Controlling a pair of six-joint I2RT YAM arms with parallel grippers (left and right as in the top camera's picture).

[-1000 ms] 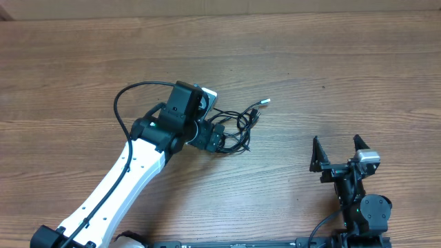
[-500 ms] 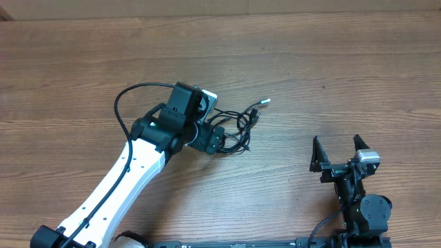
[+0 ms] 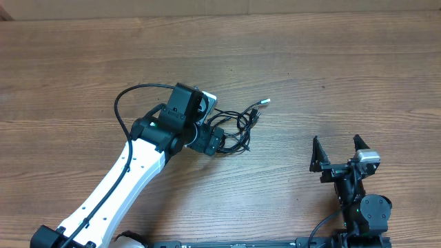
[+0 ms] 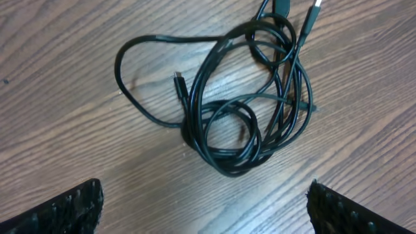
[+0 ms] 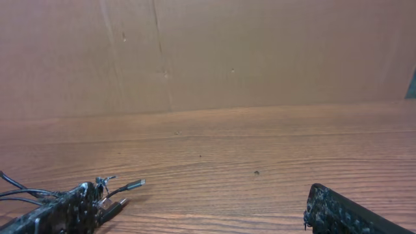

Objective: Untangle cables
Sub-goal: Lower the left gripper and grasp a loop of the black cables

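The cables lie knotted straight ahead of your spread left fingers; your right fingers, also spread, sit well away.

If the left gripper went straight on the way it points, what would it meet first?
The left gripper would likely meet the tangled cables first, lying ahead between its open jaws on the table; how far off is unclear.
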